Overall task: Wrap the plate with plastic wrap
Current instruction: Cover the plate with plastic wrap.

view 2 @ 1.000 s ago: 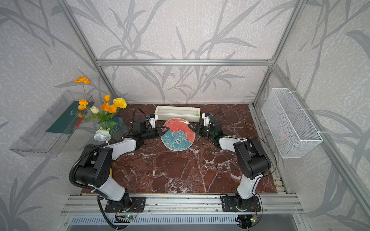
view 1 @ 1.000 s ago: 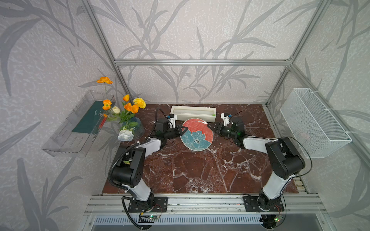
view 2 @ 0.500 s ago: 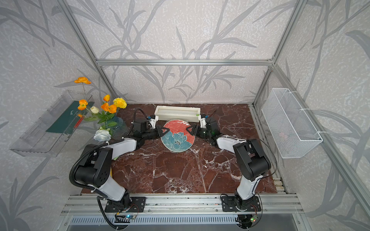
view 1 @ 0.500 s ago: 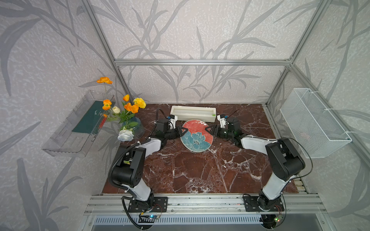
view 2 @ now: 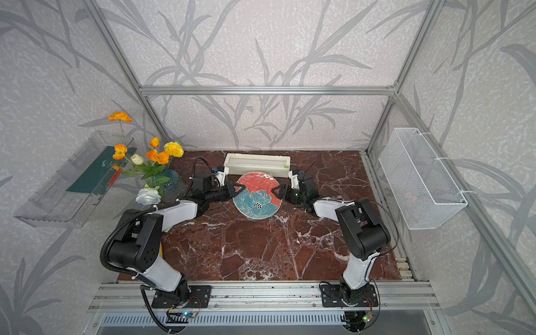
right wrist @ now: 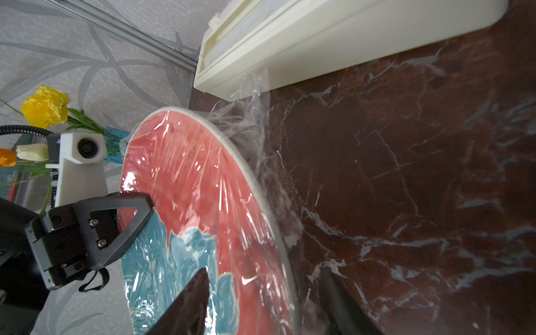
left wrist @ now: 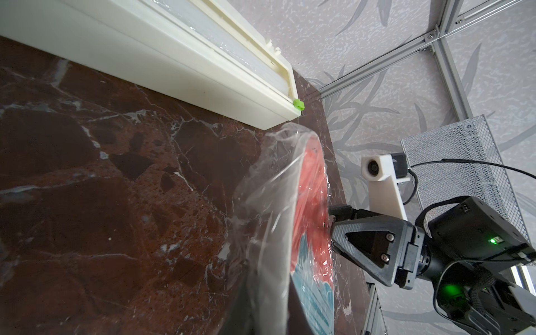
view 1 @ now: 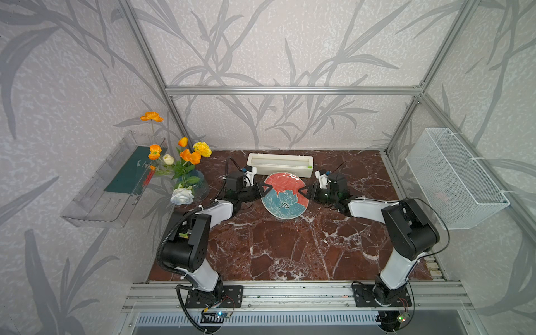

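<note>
The coral-red plate [view 1: 283, 195] with its teal flower sits in front of the dispenser box, seen in both top views. Glossy plastic wrap [right wrist: 188, 162] lies stretched over its face, and loose film bunches under the far rim. My left gripper [view 1: 269, 188] is shut on the plate's left rim; in the left wrist view its dark fingers pinch the film-covered rim [left wrist: 268, 319]. My right gripper [view 1: 302, 191] is open and straddles the right rim [right wrist: 264, 301]. One of its fingers is above the face, the other below with a gap.
The cream dispenser box [view 1: 280, 164] with its green slider lies just behind the plate. A vase of flowers [view 1: 188, 179] stands at the left and a clear shelf [view 1: 113, 179] hangs on the left wall. A white wire basket [view 1: 452, 177] hangs on the right wall.
My right gripper has moved down at the plate's right rim, and its jaws have narrowed a little. The left gripper has kept its hold.
</note>
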### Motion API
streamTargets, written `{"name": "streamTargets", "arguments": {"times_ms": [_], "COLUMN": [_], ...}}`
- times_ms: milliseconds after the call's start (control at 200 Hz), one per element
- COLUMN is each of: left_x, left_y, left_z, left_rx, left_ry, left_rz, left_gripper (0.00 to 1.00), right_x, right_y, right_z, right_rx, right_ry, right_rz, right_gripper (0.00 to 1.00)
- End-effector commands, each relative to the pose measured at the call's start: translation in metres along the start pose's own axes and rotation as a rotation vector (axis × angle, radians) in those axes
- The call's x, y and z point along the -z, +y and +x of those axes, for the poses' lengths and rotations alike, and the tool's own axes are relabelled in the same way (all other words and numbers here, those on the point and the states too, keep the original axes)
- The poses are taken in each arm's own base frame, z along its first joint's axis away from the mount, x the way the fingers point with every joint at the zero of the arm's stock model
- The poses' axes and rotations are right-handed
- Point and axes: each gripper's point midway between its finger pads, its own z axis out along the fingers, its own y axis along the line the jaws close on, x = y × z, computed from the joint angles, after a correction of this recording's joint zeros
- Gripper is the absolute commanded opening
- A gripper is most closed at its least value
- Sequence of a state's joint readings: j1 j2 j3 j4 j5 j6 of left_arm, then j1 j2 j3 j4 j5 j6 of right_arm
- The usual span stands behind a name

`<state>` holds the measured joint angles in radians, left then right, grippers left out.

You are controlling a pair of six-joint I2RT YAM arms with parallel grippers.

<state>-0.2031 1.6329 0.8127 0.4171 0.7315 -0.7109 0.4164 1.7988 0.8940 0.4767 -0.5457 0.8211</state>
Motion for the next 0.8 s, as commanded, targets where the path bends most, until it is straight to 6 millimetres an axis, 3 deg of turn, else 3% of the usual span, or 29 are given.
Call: {"name": "streamTargets", "arguments": {"times_ms": [0, 180, 350, 470, 535, 555, 575, 600, 620, 630, 795], "left_x": [0.014, 0.009, 0.011, 0.015, 0.02, 0.022, 0.024, 0.027, 0.03, 0.032, 0.076], "left_y": [-0.064, -0.057, -0.053, -0.043, -0.033, -0.029, -0.024, -0.016, -0.009, -0.005, 0.047], "left_z": [-0.038, -0.035, -0.029, -0.027, -0.027, -0.027, -0.027, -0.027, -0.028, -0.027, -0.032], "left_rx": [-0.092, -0.036, -0.037, -0.042, -0.042, -0.042, -0.044, -0.044, -0.047, -0.048, -0.052], "left_ry": [-0.103, -0.102, -0.091, -0.079, -0.082, -0.084, -0.087, -0.095, -0.104, -0.106, -0.194], "left_rz": [0.188, 0.205, 0.182, 0.117, 0.054, 0.028, -0.004, -0.059, -0.111, -0.138, -0.54], "left_gripper": [0.0, 0.04, 0.16, 0.33, 0.37, 0.43, 0.55, 0.72, 0.93, 0.98, 0.99], "right_x": [-0.007, -0.019, -0.022, -0.021, -0.02, -0.02, -0.019, -0.019, -0.018, -0.019, -0.023], "right_y": [0.033, 0.063, 0.059, 0.055, 0.051, 0.049, 0.048, 0.046, 0.044, 0.042, 0.017], "right_z": [-0.004, -0.005, -0.003, 0.001, 0.002, 0.003, 0.004, 0.004, 0.005, 0.006, 0.019], "right_rx": [-0.037, -0.109, -0.145, -0.126, -0.112, -0.108, -0.103, -0.098, -0.094, -0.094, -0.084], "right_ry": [-0.015, -0.035, -0.057, -0.052, -0.046, -0.045, -0.044, -0.043, -0.041, -0.039, -0.021], "right_rz": [-0.167, -0.364, -0.423, -0.393, -0.362, -0.353, -0.344, -0.334, -0.327, -0.322, -0.243], "right_gripper": [0.54, 0.41, 0.27, 0.16, 0.11, 0.1, 0.1, 0.1, 0.1, 0.1, 0.1]}}
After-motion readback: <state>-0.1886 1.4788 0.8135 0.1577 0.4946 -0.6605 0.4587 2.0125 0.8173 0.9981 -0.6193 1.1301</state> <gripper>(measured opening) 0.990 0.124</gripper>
